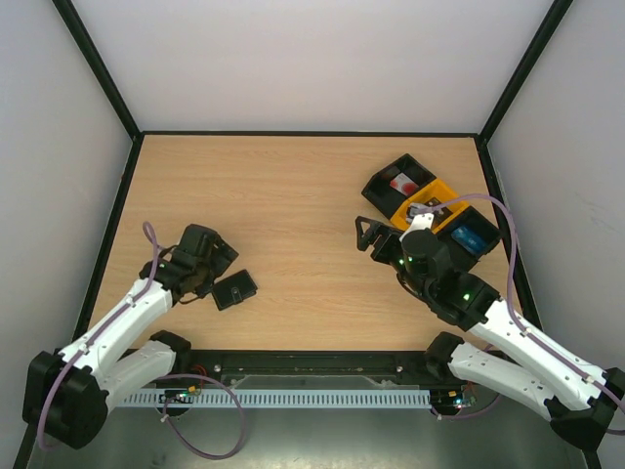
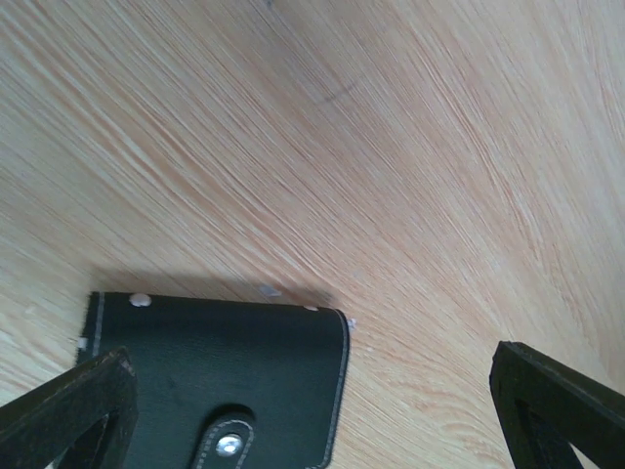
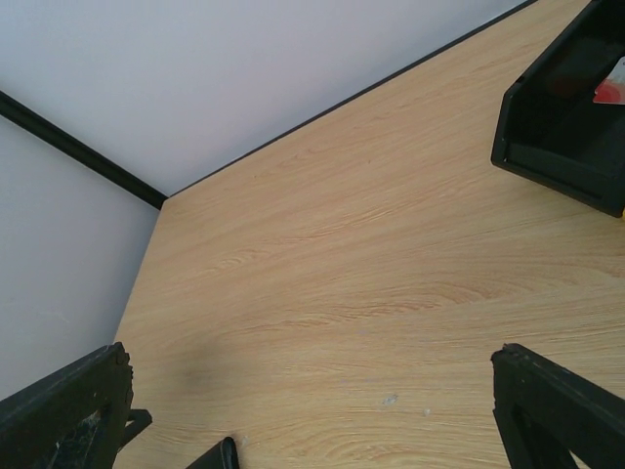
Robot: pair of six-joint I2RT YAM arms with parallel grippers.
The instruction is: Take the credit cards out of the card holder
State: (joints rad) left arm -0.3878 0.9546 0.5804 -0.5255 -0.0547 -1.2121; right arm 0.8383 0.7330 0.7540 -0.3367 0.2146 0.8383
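Note:
The card holder (image 1: 234,289) is a small black folding case lying shut on the wooden table, at the near left. In the left wrist view it (image 2: 215,381) shows its stitched cover and a snap strap. No credit cards show; the holder is closed over them. My left gripper (image 1: 213,272) hangs just above the holder's left side, open and empty (image 2: 312,420), with the holder near its left finger (image 2: 68,415). My right gripper (image 1: 371,237) is open and empty (image 3: 312,420) over bare table right of centre, far from the holder.
Three open bins stand at the back right: a black one (image 1: 400,181) holding a red and white item, a yellow one (image 1: 435,203), and a black one (image 1: 471,237) holding a blue item. The first black bin (image 3: 557,127) also shows in the right wrist view. White walls enclose the table.

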